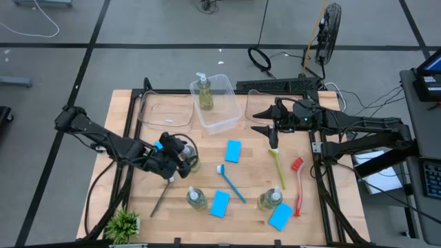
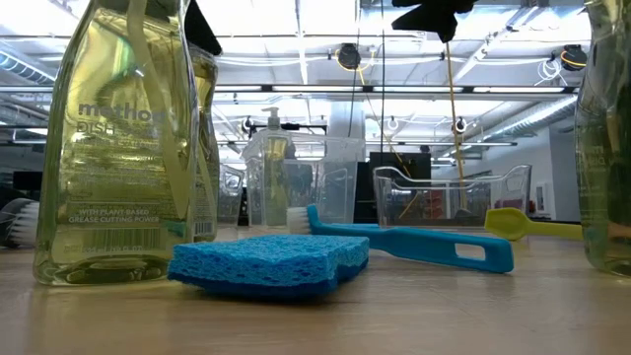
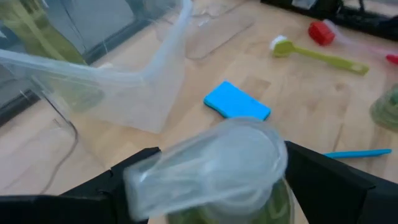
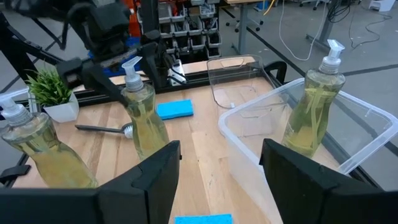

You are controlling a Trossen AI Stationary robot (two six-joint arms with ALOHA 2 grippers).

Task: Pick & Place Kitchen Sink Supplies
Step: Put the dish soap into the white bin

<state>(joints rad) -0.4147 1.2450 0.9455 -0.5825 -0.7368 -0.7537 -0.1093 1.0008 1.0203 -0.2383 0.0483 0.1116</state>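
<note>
The left gripper (image 1: 180, 157) is open around a soap bottle (image 1: 189, 160), its dark fingers (image 3: 348, 186) spread on either side of the white pump (image 3: 208, 168). In the right wrist view the bottle stands upright on the wood (whether its base is quite touching I cannot tell). It sits left of the table's middle, with a blue sponge (image 1: 159, 146) showing just behind the gripper and a dark grey brush (image 1: 160, 198) lying on the boards just in front of it.

The right gripper (image 1: 274, 127) hovers over the far right part of the table with its fingers (image 4: 155, 168) spread apart and nothing between them, beside the near right corner of the middle clear bin (image 1: 231, 120). That bin holds 1 soap bottle (image 1: 204, 94), standing upright. A second clear bin (image 1: 148, 114) lies to its left and a third (image 1: 251, 100) just behind the right gripper.

Spread over the near half of the table are 3 more sponges: 1 in the centre (image 1: 233, 151), 1 towards the front (image 1: 220, 203) and 1 at the front right (image 1: 280, 217). 2 soap bottles stand there as well, 1 (image 1: 196, 199) just beside the front sponge and the other (image 1: 271, 200) touching the front right sponge. A blue brush (image 1: 232, 182) lies slantwise between the sponges, a yellow brush (image 1: 277, 165) below the right gripper, and a red brush (image 1: 298, 184) near the right edge. A small green potted plant (image 1: 123, 224) sits at the front left corner of the table (image 1: 124, 103).
</note>
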